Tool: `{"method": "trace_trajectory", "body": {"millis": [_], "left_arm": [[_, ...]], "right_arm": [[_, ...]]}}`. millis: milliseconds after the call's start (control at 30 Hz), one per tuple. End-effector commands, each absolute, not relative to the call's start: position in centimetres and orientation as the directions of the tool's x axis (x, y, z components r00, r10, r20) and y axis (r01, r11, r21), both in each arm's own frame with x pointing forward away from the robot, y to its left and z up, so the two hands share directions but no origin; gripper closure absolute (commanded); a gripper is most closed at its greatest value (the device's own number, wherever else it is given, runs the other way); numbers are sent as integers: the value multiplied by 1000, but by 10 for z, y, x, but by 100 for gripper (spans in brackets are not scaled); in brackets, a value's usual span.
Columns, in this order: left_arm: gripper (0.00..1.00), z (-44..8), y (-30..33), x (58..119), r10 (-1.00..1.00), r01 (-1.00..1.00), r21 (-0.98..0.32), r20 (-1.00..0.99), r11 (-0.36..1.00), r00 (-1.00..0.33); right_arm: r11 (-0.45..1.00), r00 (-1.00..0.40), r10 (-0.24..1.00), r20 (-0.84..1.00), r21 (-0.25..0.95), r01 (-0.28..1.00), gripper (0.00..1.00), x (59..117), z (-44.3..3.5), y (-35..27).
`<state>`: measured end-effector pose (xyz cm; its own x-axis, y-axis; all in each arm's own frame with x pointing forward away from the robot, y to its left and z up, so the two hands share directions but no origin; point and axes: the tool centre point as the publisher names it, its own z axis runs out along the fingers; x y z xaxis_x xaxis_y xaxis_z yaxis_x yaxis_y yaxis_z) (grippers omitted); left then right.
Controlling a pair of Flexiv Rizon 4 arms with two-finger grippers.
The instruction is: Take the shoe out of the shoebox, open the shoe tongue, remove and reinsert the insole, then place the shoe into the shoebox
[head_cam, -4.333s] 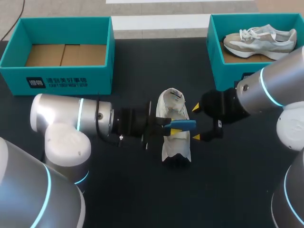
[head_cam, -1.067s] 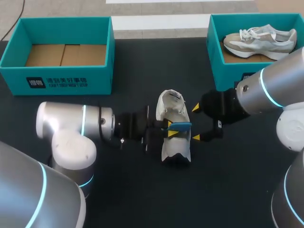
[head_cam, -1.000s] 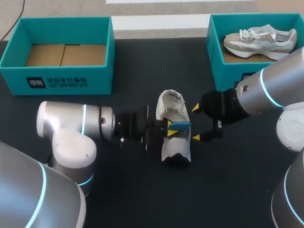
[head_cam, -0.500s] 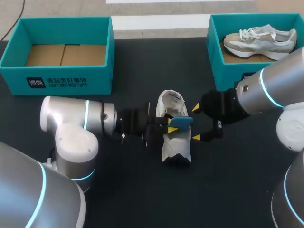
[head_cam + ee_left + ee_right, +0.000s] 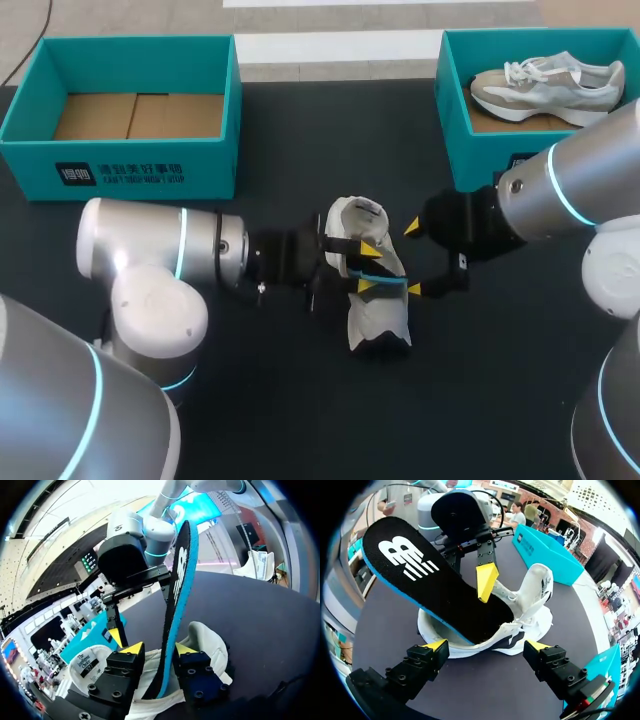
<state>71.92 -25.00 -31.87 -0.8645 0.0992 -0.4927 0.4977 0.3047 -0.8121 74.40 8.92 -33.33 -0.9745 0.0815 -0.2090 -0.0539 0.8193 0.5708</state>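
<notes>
A white shoe (image 5: pixel 378 318) stands on the dark table, mid-table, with its opening between my two arms. The black insole with a blue edge (image 5: pixel 180 580) stands with one end down inside the shoe (image 5: pixel 205 635) and the other end sticking up. My left gripper (image 5: pixel 369 267) is over the shoe's opening. Its fingers are open, one on each side of the insole (image 5: pixel 380 275), with a gap showing at one finger. My right gripper (image 5: pixel 487 645) is open beside the shoe (image 5: pixel 535 595) and holds nothing. The insole (image 5: pixel 430 585) leans out of the shoe towards it.
A teal shoebox (image 5: pixel 455 130) at the back right holds a second, beige shoe (image 5: pixel 545 85). Another teal box (image 5: pixel 140 160) at the back left shows only its cardboard bottom. My right gripper (image 5: pixel 412 258) sits close against the shoe's right side.
My left gripper's fingers have spread apart from the insole they held. The insole now stands deeper in the shoe. The shoe has shifted slightly to the right. The right arm has not moved.
</notes>
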Motion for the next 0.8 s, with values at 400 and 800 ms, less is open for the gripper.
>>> {"method": "trace_trajectory", "body": {"millis": [400,800], "left_arm": [[87,-316,-252,698,81,470,-817,-472,335,-878],[100,-323,-252,700,82,454,-808,-459,375,-885]], "right_arm": [[819,-974,83,-211,571,-54,0,742,-334,89],[819,-974,83,-211,571,-54,0,742,-334,89]]}}
